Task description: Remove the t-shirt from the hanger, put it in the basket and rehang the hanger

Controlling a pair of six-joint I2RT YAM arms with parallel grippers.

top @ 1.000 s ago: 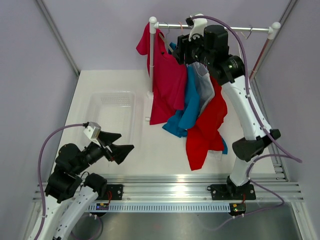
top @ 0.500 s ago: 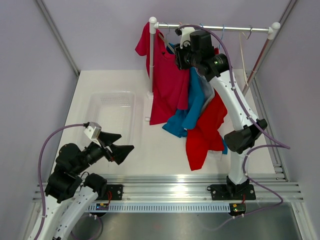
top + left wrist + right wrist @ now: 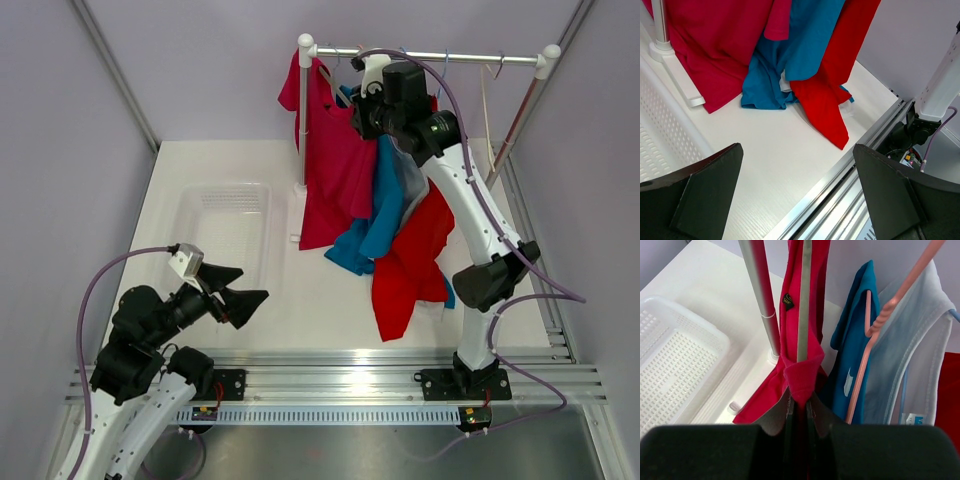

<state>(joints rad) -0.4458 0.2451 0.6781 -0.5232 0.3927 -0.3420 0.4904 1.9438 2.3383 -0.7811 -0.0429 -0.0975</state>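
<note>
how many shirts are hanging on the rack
4: crimson shirt leftmost, blue shirt next, pale grey shirt beside it, red shirt rightmost. More may be hidden behind these.

The right arm [image 3: 470, 200] is being held stretched high, the right gripper [image 3: 799, 401] pinched on a shirt [image 3: 790, 355]. The left arm [image 3: 140, 350] is being held folded low, the left gripper [image 3: 796, 148] spread wide.
</note>
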